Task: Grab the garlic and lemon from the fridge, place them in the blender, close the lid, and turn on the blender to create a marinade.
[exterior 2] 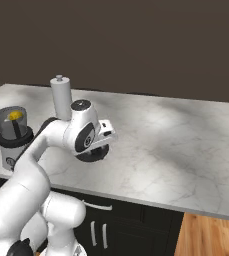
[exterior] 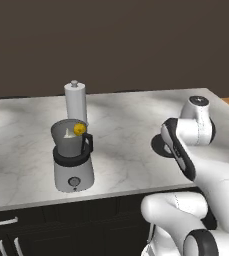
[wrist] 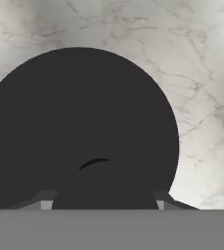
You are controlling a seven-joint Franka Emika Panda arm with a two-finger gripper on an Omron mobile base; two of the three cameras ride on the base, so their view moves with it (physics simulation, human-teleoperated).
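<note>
Lid [wrist: 79, 132] pickup looks to be the step in hand: the flat black disc lies on the marble bench [exterior: 131, 150] directly under the pincer [wrist: 103, 205], with its central plug rising between the finger tips in the hand view. Whether the tips are apart or already pressed on the plug cannot be told, since black hides black there. To do this well, the pincer should centre on the plug, come together squarely on it, and lift straight up so the disc stays level.

The lid lies flat, its broad face up and its short axis vertical; being round, it has no long axis across the bench.

The blender [exterior: 73, 160] stands well off to the pincer's left, near the bench's front edge, jar open, black handle toward the arm's side, knob facing front. The lemon [exterior: 79, 129] sits inside the jar near its rim. A tall white cylinder [exterior: 75, 102] stands just behind the blender.
</note>
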